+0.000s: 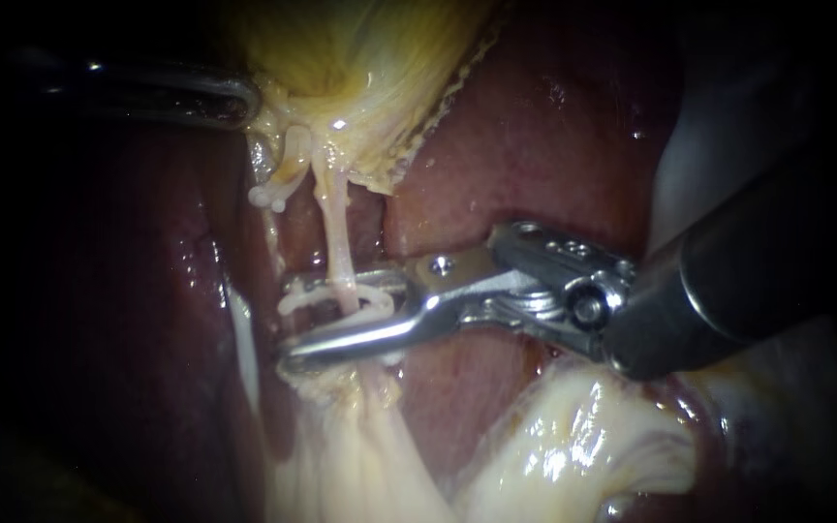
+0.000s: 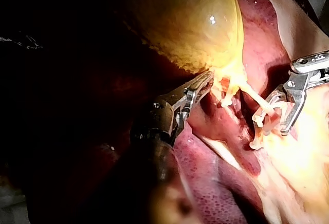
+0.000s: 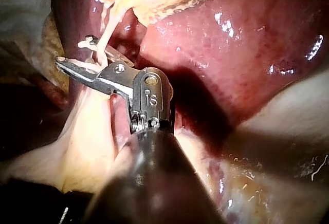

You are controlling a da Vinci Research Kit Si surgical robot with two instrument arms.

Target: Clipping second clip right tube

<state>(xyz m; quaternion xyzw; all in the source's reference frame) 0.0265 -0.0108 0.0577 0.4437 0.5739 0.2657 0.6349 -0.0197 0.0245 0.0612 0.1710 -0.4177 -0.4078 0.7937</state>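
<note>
Dark and broad, the shaft of the right instrument fills the near right of the endoscope view and narrows to a bright metal hinge. Its two jaws reach across to the right tube. They stand apart, one on each side of the tube, and each presses on a leg of the white clip held between them. The clip straddles the tube low down, close to where it runs into the pale fatty tissue, which lies in glistening folds under the shaft.

Wet, dark red liver forms the bed behind the jaws, its surface smooth and catching small glints of light. A thinner pale strand runs just beside the tube.

Farther back the tube rises into the yellow gallbladder, whose lower edge is ragged. The left instrument meets that edge from the shadow. Its jaws seem clamped together on the gallbladder's neck, though the light there is weak. Beyond the lit tissue the surroundings are black.
</note>
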